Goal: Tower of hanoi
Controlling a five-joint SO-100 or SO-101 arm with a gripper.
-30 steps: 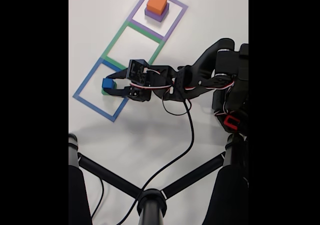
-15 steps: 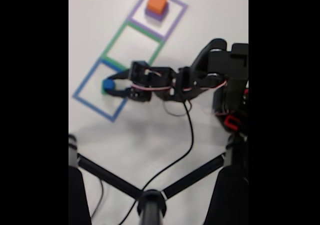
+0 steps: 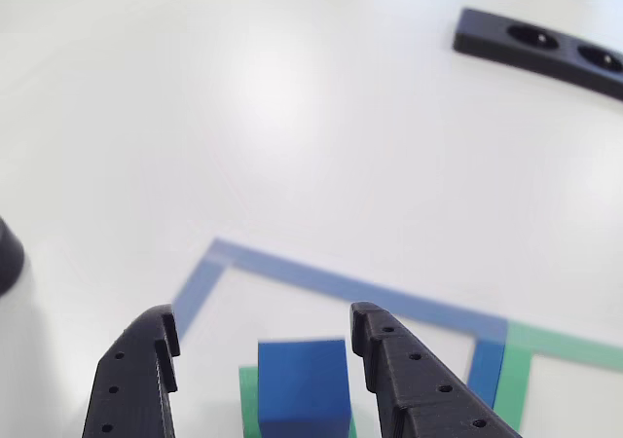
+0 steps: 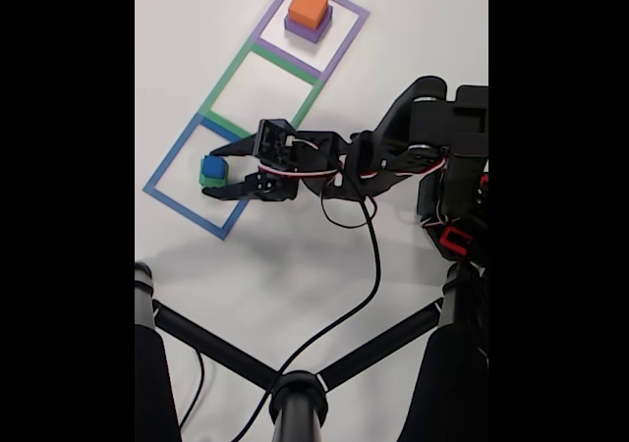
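We saw the claw (image 3: 263,346) spread wide, its two black fingers (image 3: 131,380) on either side of the blue cube (image 3: 303,387) without touching it. The cube sat on the green block (image 4: 210,180) inside the blue tape outline (image 4: 175,157) on the white surface (image 4: 295,255). Farther off, the salmon-orange block (image 4: 309,5) rested on the purple block (image 4: 305,29) within the purple tape outline (image 4: 349,37), beyond the green tape outline (image 4: 228,74).

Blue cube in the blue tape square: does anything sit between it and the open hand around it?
Nothing visible does. The hand is open, a finger on each side of the blue cube, bare gaps between. The cube rests on the green block, not in the way.
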